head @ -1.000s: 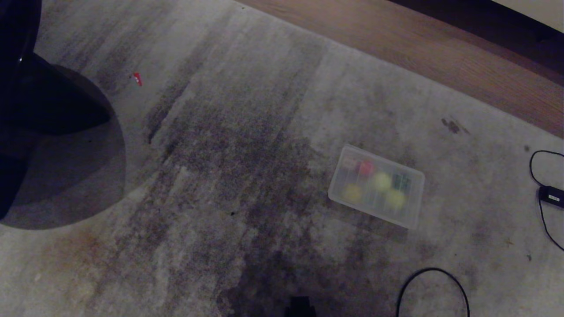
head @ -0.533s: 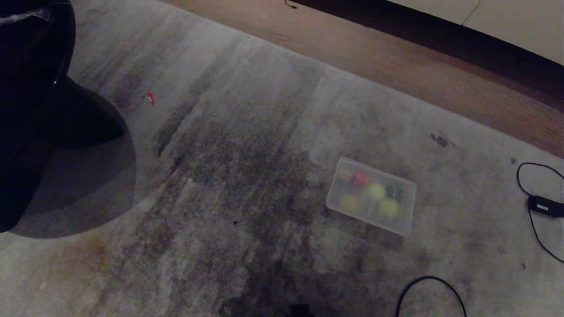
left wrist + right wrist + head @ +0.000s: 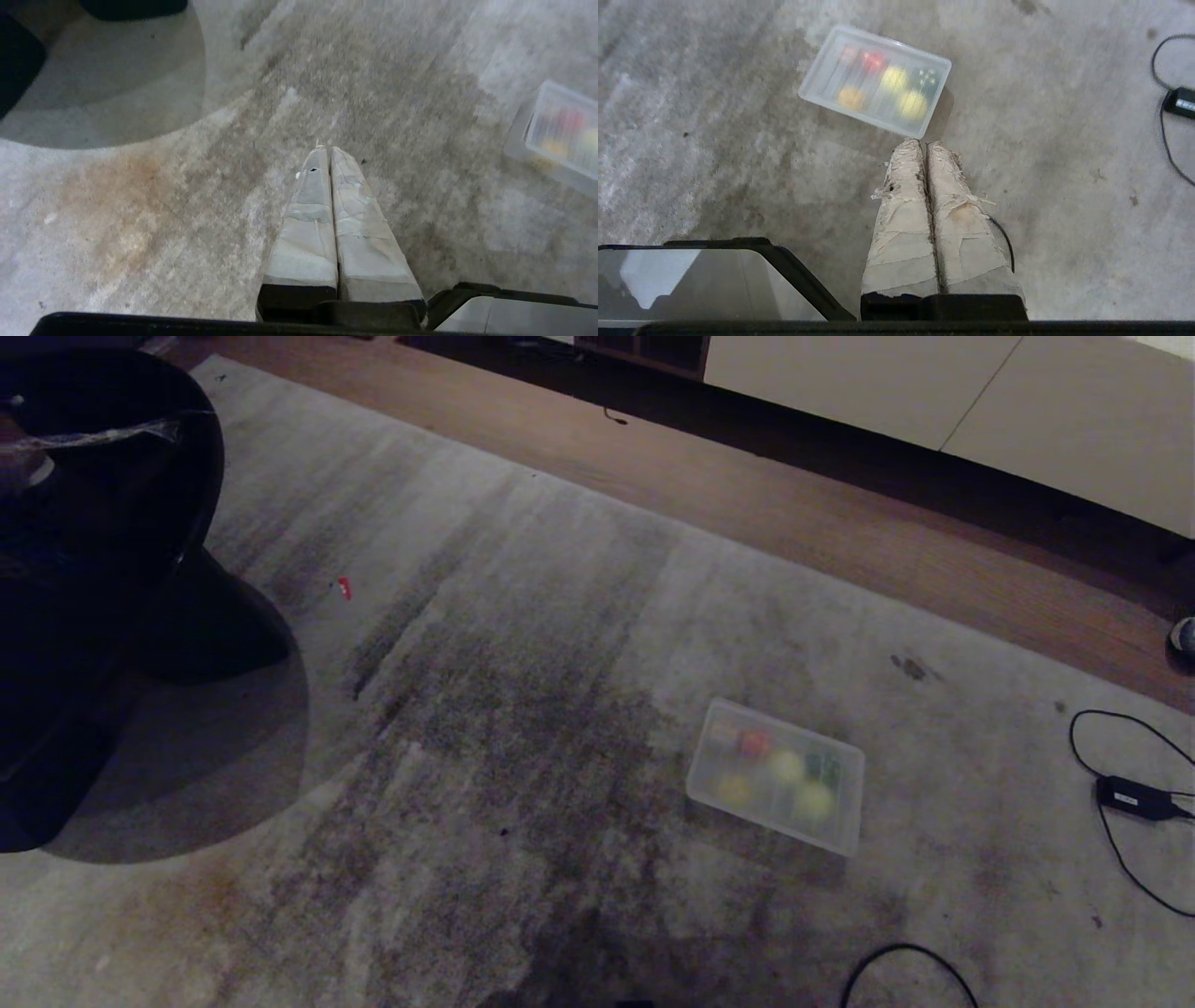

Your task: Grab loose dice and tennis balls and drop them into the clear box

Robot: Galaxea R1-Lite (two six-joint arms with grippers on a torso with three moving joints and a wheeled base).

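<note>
The left gripper (image 3: 325, 150) and right gripper (image 3: 922, 142) hang pressed closed and empty above the grey carpet (image 3: 523, 728). The clear box (image 3: 774, 776) lies on that carpet ahead, its ribbed lid on; tennis balls (image 3: 913, 103) and a green die (image 3: 873, 60) show blurred through it. No writing is legible. A black adapter (image 3: 1130, 795) and cable lie rightward; wooden floor (image 3: 840, 523) and pale cabinets (image 3: 934, 392) stand beyond.

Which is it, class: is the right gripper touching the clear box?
Apart. The right wrist view shows the shut right gripper hanging well above the rug, while the clear box lies flat on it.
</note>
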